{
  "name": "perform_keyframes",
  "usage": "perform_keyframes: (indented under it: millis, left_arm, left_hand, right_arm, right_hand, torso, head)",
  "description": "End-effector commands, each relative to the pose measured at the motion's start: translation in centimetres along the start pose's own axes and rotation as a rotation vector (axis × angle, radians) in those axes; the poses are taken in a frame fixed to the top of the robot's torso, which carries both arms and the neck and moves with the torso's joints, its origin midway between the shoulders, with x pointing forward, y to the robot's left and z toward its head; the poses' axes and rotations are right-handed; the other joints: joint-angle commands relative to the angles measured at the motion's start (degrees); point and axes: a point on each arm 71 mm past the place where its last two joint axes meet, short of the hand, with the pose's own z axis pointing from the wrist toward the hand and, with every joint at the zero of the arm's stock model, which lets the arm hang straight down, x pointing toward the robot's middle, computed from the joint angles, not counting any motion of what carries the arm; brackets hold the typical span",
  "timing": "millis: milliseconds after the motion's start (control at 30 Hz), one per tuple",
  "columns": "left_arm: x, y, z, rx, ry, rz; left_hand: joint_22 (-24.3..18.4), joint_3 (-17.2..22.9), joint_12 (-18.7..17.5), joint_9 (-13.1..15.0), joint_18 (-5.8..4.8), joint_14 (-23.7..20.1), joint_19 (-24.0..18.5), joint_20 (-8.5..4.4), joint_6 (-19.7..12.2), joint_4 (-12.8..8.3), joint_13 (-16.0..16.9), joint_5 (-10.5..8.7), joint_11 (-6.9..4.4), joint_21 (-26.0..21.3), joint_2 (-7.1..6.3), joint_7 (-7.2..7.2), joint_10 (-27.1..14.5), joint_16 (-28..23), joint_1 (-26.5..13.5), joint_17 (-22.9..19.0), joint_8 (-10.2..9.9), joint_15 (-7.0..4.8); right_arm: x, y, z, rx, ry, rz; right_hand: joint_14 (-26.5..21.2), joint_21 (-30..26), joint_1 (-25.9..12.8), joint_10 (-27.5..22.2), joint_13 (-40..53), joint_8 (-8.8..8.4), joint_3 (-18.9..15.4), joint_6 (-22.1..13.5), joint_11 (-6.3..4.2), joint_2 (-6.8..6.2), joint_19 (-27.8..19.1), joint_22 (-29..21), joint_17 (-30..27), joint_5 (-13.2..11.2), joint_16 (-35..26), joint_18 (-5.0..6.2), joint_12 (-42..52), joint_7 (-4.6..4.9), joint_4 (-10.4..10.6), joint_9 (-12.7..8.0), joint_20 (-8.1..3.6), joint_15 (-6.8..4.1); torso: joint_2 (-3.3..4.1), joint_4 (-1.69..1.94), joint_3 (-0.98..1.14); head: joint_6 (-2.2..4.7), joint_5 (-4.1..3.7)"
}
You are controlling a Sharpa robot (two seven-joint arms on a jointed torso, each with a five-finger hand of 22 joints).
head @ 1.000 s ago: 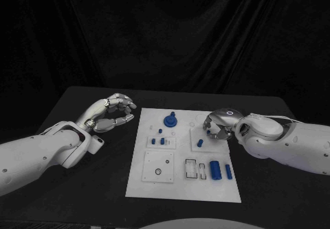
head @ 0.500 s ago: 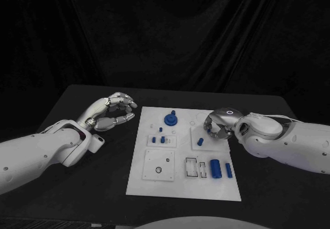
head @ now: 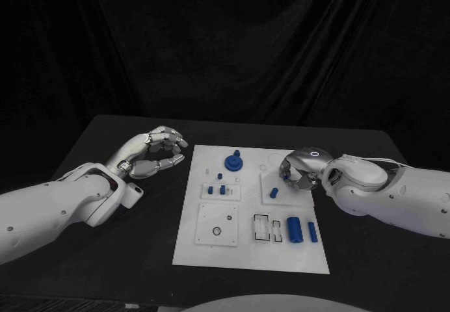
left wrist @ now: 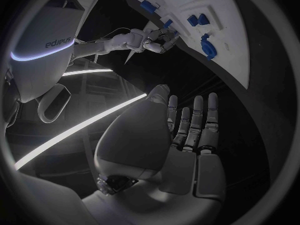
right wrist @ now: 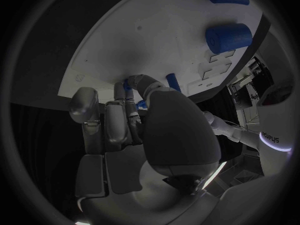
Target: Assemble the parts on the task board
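Lying lengthwise down the middle of the black desk (head: 112, 260), the white task board (head: 246, 250) has its long edges running from 12 to 6 o'clock, with bare dark desk on both sides and a narrower strip along its near edge.

The left hand (head: 153, 156) hovers off the board's 10 o'clock corner, just beside the long left edge and not touching it. In the head view its fingers curl loosely inward round nothing; in the left wrist view they look straighter and side by side, so it holds no part.

The right hand (head: 298, 170) sits over the board's right half at about 2 o'clock, fingers bent down onto a small blue peg (head: 273, 192) standing in a raised white square. The right wrist view shows fingertips (right wrist: 134, 81) bunched against blue there, yet I cannot tell whether they truly pinch it or only touch it.

At 12 o'clock stands a blue round knobbed part (head: 233, 162). Left of centre, two short blue pieces (head: 216, 190) sit in a small tray. At 4 o'clock a thick blue cylinder (head: 294, 229) and a thinner blue rod (head: 311, 232) lie side by side near the right edge, with empty rectangular slots (head: 267, 228) just to their left and a square plate with a hole (head: 216, 228) at 7 o'clock.
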Motion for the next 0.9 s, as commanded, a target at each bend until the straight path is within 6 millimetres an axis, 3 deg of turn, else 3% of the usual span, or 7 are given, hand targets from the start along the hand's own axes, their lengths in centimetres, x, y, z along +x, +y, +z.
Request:
perform_keyframes:
  millis: [33, 100, 367, 700, 767, 900]
  left_arm:
    - [0.1, -0.5, 0.0, 0.066, 0.003, -0.014]
    - [0.1, -0.5, 0.0, 0.065, 0.003, -0.014]
    - [0.1, -0.4, 0.0, 0.059, -0.001, -0.01]
    - [0.1, -0.2, 0.2, 0.051, -0.003, -0.006]
    - [0.1, -0.2, 0.2, 0.048, -0.003, -0.006]
    - [0.1, -0.1, 0.3, 0.044, -0.003, -0.005]
  left_hand:
    - [-0.1, 0.1, 0.2, -0.1, 0.86, 0.2, 0.2, 0.4, -0.4, -0.3, -0.1, 0.36, 0.31, -0.4, -0.01, 0.08, 0.0, -0.3, 0.5, -0.1, 0.2, 0.26]
    - [-0.1, 0.1, 0.2, -0.1, 0.86, 0.2, 0.2, 0.4, -0.4, -0.3, -0.1, 0.36, 0.31, -0.4, -0.01, 0.08, 0.0, -0.3, 0.5, -0.1, 0.2, 0.26]
    - [-0.1, 0.1, 0.3, -0.2, 0.93, 0.4, 0.4, 0.48, -0.6, -0.6, -0.2, 0.49, 0.36, -0.5, -0.2, 0.12, 0.0, -0.3, 1.0, -0.1, 0.4, 0.28]
    - [-0.1, 0.0, 0.4, -0.5, 1.12, 0.3, 0.9, 0.59, -0.9, -1.3, -0.5, 1.13, 0.54, -0.8, -1.13, 0.16, 0.0, -0.6, 2.0, -0.3, 0.7, 0.19]
    - [-0.1, 0.0, 0.4, -0.5, 1.12, 0.3, 0.9, 0.6, -0.9, -1.4, -0.5, 1.15, 0.54, -0.8, -1.14, 0.17, 0.0, -0.6, 2.1, -0.3, 0.7, 0.19]
    - [-0.1, 0.0, 0.4, -0.5, 1.13, 0.3, 0.9, 0.6, -0.9, -1.4, -0.5, 1.18, 0.54, -0.8, -1.14, 0.2, 0.0, -0.6, 2.1, -0.3, 0.7, 0.2]
  right_arm:
    - [0.1, 0.0, -0.3, -0.016, -0.023, 0.003]
    - [0.1, 0.1, -0.5, -0.019, -0.032, 0.006]
    - [-1.1, 0.0, -1.3, -0.019, -0.083, 0.039]
    - [-5.0, -0.1, -1.9, -0.007, -0.139, 0.051]
    - [-5.9, 0.4, -2.1, -0.019, -0.156, 0.056]
    - [-6.8, 1.9, -2.3, -0.059, -0.171, 0.067]
  right_hand:
    - [0.1, 0.3, 0.2, 0.6, -0.4, -0.03, -0.1, 0.3, -0.08, 0.22, 0.4, 7.4, -0.1, -0.3, -0.3, -0.44, -0.4, 0.35, -0.5, 0.2, 0.06, 0.17]
    - [0.1, 0.5, 0.2, 0.8, -0.5, 0.0, -0.1, 0.4, -0.11, 0.24, 0.4, 7.5, -0.1, -0.3, -0.3, -0.47, -0.4, 0.32, -0.5, 0.3, 0.06, 0.15]
    - [0.3, 1.2, 0.6, 1.9, -1.4, 0.02, 0.0, 0.7, -0.31, 0.33, 0.7, 7.6, -0.1, -0.5, -0.2, -0.54, -1.0, 0.21, -1.0, 0.6, -0.01, 0.0]
    - [0.5, 2.0, 0.4, 2.4, -1.7, -0.02, -0.2, 0.7, -0.38, 0.25, 1.0, 7.8, 0.1, -0.8, 0.1, -0.69, -1.1, 0.17, -1.0, 0.7, -0.06, -0.06]
    - [0.6, 2.2, 0.3, 2.6, -1.8, -0.06, -0.2, 0.7, -0.41, 0.26, 1.1, 7.8, 0.2, -1.0, 0.2, -0.72, -1.2, 0.15, -0.9, 0.8, -0.07, -0.07]
    - [0.7, 2.4, 0.3, 2.9, -1.9, -0.01, -0.3, 0.9, -0.5, 0.3, 1.1, 7.9, 0.3, -1.1, 0.3, -0.74, -1.3, 0.06, -0.9, 0.9, -0.1, -0.12]
  torso:
    - [-0.01, 0.0, 0.03]
    - [-0.03, -0.02, 0.03]
    - [-0.1, 0.0, 0.01]
    - [-0.17, 0.05, -0.02]
    - [-0.15, 0.13, -0.03]
    - [-0.13, -0.04, -0.05]
  head:
    - [0.19, 0.13]
    - [0.08, 0.19]
    - [0.75, 0.24]
    - [0.26, 0.37]
    - [0.12, 0.37]
    - [-0.23, 0.64]
